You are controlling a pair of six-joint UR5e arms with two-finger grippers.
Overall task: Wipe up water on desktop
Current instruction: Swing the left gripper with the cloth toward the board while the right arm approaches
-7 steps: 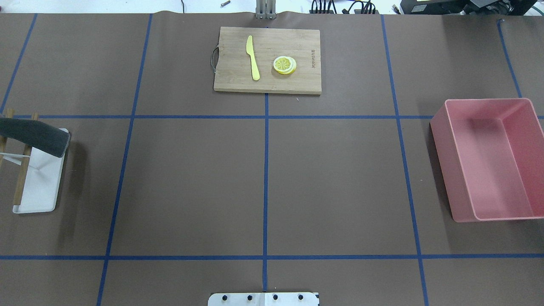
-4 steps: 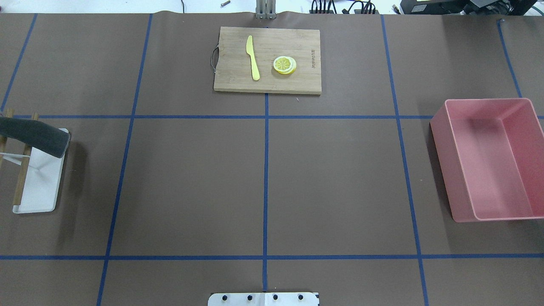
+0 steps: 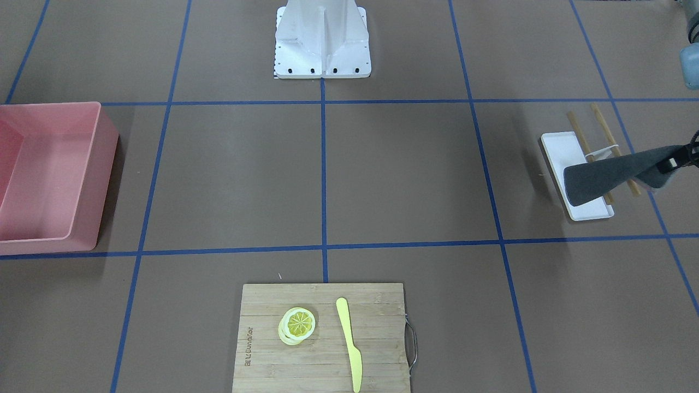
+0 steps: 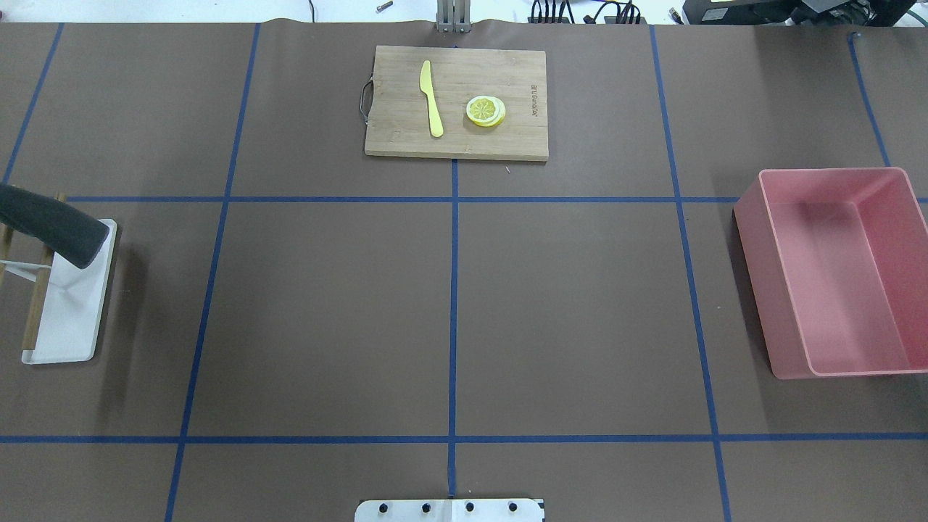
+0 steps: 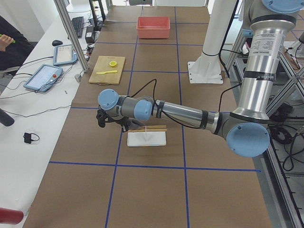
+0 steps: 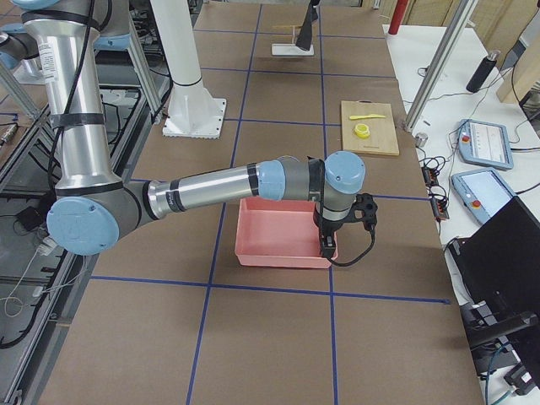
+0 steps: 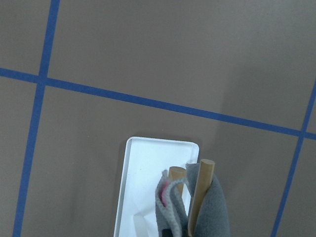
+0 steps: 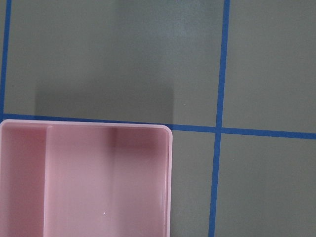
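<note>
Brown taped desktop (image 4: 326, 312). Over a white tray (image 4: 69, 326), the cropped left gripper (image 3: 670, 162) clamps a grey cloth (image 3: 606, 177), partly hiding wooden rods (image 3: 578, 134). Right gripper is open and empty.

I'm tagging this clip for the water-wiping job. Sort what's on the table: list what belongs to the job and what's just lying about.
Belongs to the job:
desktop
grey cloth
white rack with wooden rods, under the cloth

Just lying about:
cutting board
yellow knife
lemon slices
pink bin

No water can be made out in these views.
</note>
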